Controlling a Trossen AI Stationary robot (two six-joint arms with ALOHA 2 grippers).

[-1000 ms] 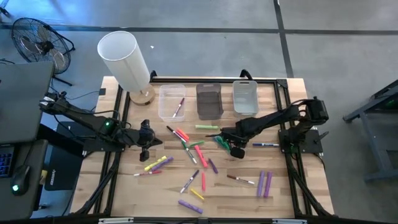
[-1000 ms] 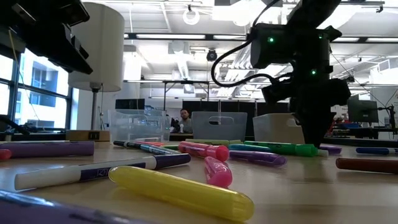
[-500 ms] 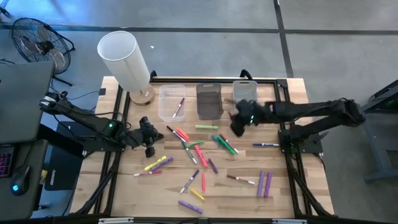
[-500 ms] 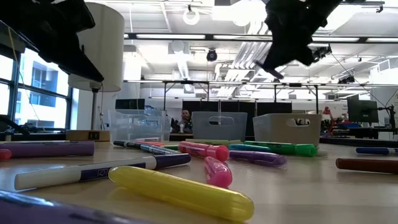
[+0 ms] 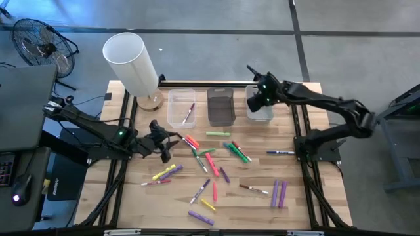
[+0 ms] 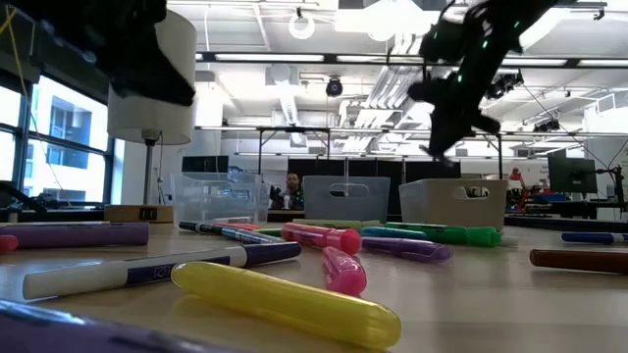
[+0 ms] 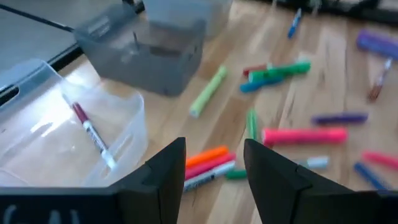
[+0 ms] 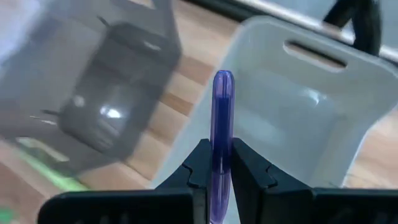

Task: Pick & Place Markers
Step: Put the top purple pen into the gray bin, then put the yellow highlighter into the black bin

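While the left arm moves over the table's left half, we see the right gripper (image 5: 257,99) raised above the pale bin (image 5: 259,105), the rightmost of the three bins at the table's far edge. In the right wrist view its fingers (image 8: 194,167) are clenched on a purple marker (image 8: 221,118), which stands upright between them with its rounded end over the open mouth of that pale bin (image 8: 298,106). The low view shows the same gripper (image 6: 453,103) hanging above the bin's rim (image 6: 453,204), though there it is blurred, so we cannot make out the marker in it.

Beside the pale bin stands the dark bin (image 5: 220,105), and beyond that the clear bin (image 5: 181,107), which holds one red-capped white marker (image 5: 188,113).

The left gripper (image 5: 164,140) is just in front of the clear bin, on the table side. In the left wrist view its fingers (image 7: 166,163) stand apart with nothing between them, above an orange marker (image 7: 206,155) and a pink marker (image 7: 303,135).

The other markers lie scattered on the wooden table (image 5: 315,196) in front of the bins: a light green marker (image 5: 218,134) nearest the dark bin, a green pair (image 5: 237,152) in front of the pale bin, two purple markers (image 5: 279,194) well toward the near right, and a yellow marker (image 5: 163,174) toward the near left.
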